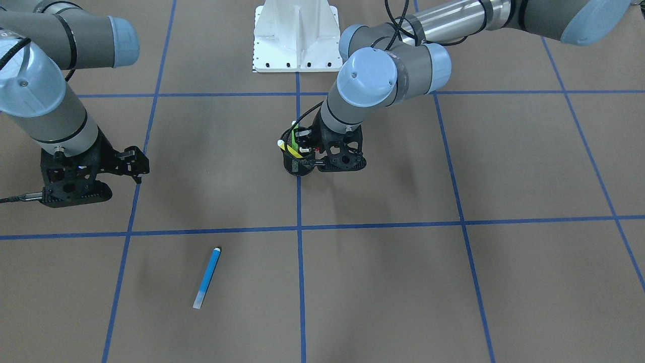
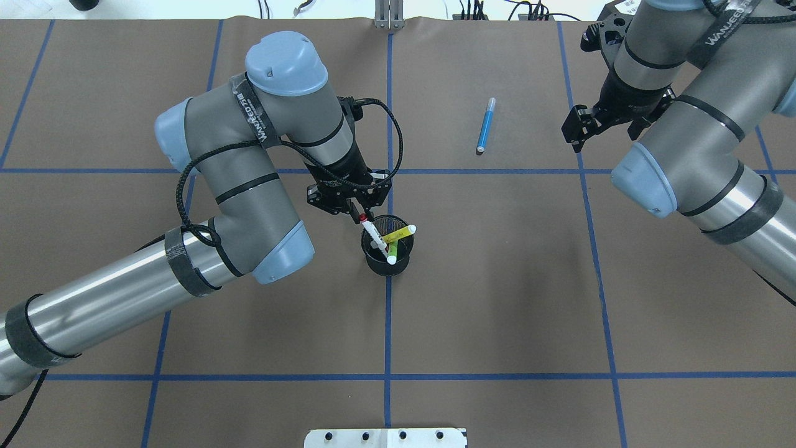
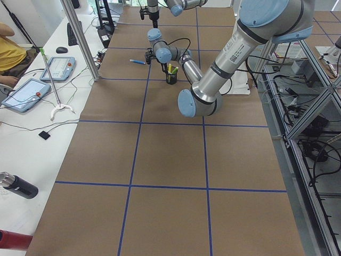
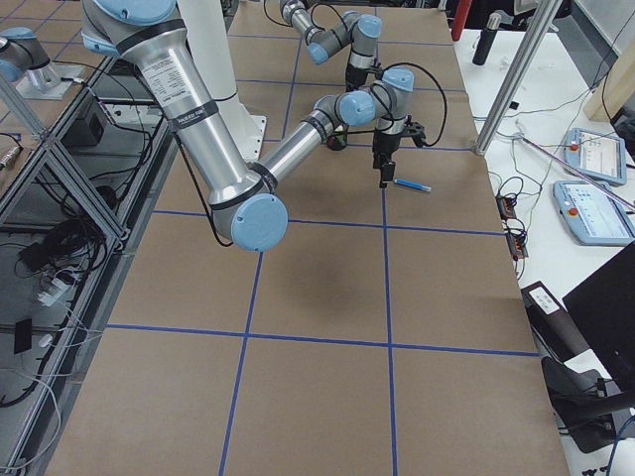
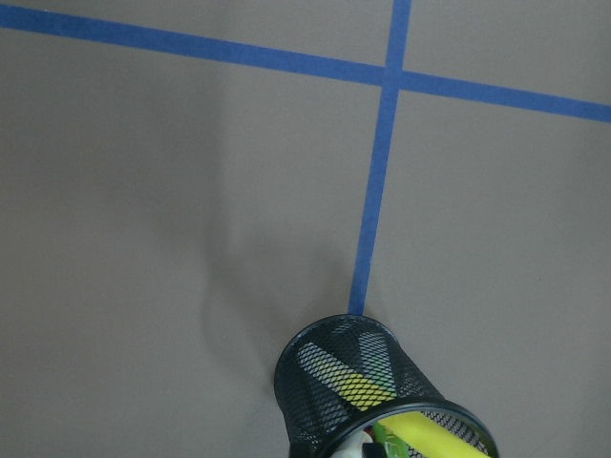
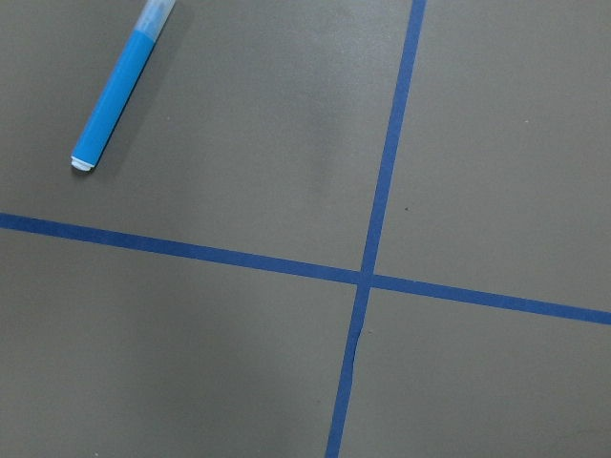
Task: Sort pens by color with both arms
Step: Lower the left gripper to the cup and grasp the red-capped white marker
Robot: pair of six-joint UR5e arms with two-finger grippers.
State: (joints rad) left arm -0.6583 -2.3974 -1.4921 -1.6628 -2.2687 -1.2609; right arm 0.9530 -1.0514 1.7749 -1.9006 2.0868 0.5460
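A black mesh cup (image 2: 387, 252) stands at the table's middle. It holds the yellow pen (image 2: 398, 234), the green pen (image 2: 393, 252) and the white pen with a red cap (image 2: 373, 233), all leaning. My left gripper (image 2: 359, 213) hangs just over the red cap at the cup's far rim, with the jaws apart around it. In the left wrist view the cup (image 5: 353, 391) and the yellow pen (image 5: 430, 434) show at the bottom edge. The blue pen (image 2: 485, 125) lies flat on the table, also in the right wrist view (image 6: 122, 86). My right gripper (image 2: 581, 127) is open and empty, beside it.
Blue tape lines (image 2: 388, 311) divide the brown table into squares. The white base pedestal (image 1: 297, 38) stands at the robot's edge. A side bench with tablets (image 3: 26, 93) and cables runs along the far side, with metal posts (image 3: 80, 37).
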